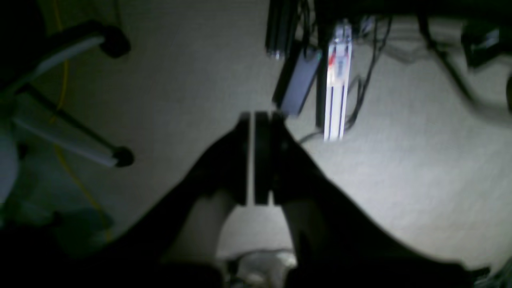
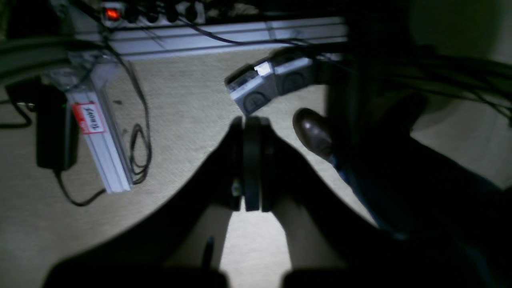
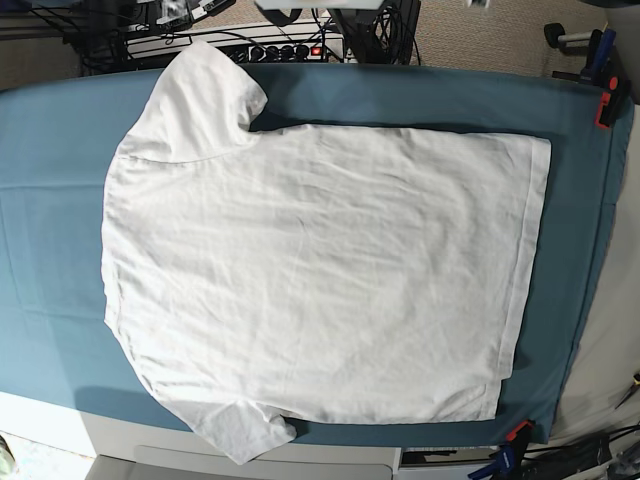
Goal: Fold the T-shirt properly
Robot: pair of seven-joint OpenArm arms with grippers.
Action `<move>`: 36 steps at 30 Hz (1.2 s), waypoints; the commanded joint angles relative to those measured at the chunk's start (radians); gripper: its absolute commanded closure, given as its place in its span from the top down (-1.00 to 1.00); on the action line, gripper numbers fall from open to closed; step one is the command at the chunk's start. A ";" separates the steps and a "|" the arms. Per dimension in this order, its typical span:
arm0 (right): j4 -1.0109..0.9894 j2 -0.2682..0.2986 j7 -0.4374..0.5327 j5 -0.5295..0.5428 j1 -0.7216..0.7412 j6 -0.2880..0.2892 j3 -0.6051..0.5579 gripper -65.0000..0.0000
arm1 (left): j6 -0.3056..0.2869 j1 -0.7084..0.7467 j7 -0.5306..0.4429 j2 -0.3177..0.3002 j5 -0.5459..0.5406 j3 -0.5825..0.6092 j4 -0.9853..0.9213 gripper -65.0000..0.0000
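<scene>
The white T-shirt (image 3: 320,270) lies spread flat on the teal cloth (image 3: 50,200) in the base view. Its sleeves point to the top left and bottom left, and its hem is at the right. No arm or gripper shows in the base view. In the left wrist view, my left gripper (image 1: 256,120) is shut and empty, hanging over beige floor away from the shirt. In the right wrist view, my right gripper (image 2: 252,122) is shut and empty, also over floor. The shirt shows in neither wrist view.
Red clamps (image 3: 607,100) hold the cloth at the right table edge. A power strip (image 3: 290,48) sits behind the table. An aluminium profile (image 1: 338,80), a power adapter (image 1: 298,84) and a chair base (image 1: 80,44) are on the floor. A person's dark shoe (image 2: 314,132) stands near the right gripper.
</scene>
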 commanded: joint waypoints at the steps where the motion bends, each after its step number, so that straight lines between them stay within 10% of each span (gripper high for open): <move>1: 0.062 0.028 0.014 0.032 -0.061 -0.005 0.005 -1.00 | 0.000 0.057 -0.013 -0.034 0.006 -0.002 0.086 -0.88; 11: 0.686 0.094 -0.029 0.426 -0.455 0.015 0.216 -1.00 | -0.027 0.359 0.142 -0.188 -0.032 -0.157 0.737 -0.88; 19: 0.954 -0.010 -0.387 1.113 -0.394 0.446 0.709 -1.00 | -0.253 0.343 0.195 -0.187 -0.159 -0.368 0.856 -0.88; 22: 0.966 -0.012 -0.534 1.361 -0.332 0.515 0.827 -1.00 | -0.264 0.327 0.190 -0.187 -0.160 -0.381 0.855 -0.88; 36: 0.764 -0.145 -0.657 1.462 -0.100 0.567 0.709 -1.00 | -0.297 0.269 0.163 -0.184 -0.150 -0.381 0.855 -0.88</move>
